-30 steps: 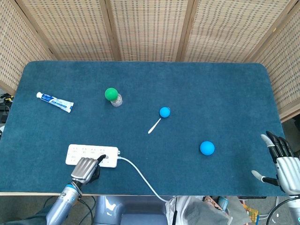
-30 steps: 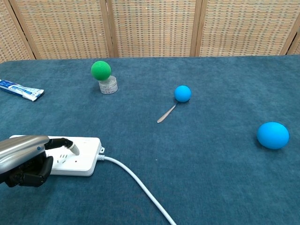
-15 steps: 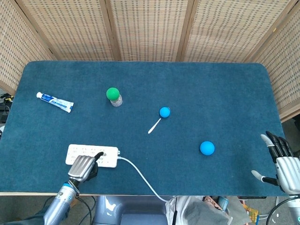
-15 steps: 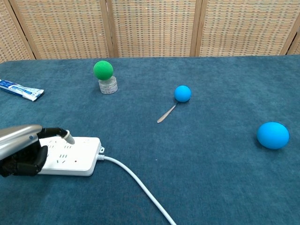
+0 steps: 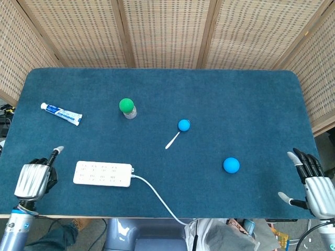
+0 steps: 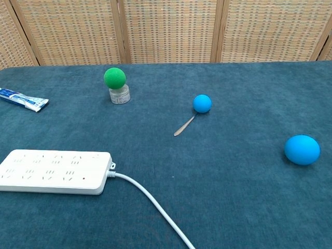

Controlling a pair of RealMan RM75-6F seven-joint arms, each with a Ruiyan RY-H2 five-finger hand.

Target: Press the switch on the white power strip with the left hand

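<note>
The white power strip (image 5: 102,173) (image 6: 54,171) lies near the table's front edge, its white cable (image 5: 157,197) (image 6: 150,203) running off toward the front. My left hand (image 5: 34,179) is off to the strip's left, clear of it, with most fingers curled in and one finger pointing up and away. It holds nothing and does not show in the chest view. My right hand (image 5: 312,180) hangs at the table's front right corner with fingers spread apart and nothing in it.
A green ball (image 5: 125,105) sits on a small clear jar (image 6: 120,95). A blue ball on a metal spoon (image 5: 183,125) lies mid-table, a bigger blue ball (image 5: 231,165) to the right. A toothpaste tube (image 5: 61,113) lies at far left.
My left hand has lifted off the power strip's right end and pulled back to the left, leaving the chest view. The strip has stayed in place. The right hand barely moved.
</note>
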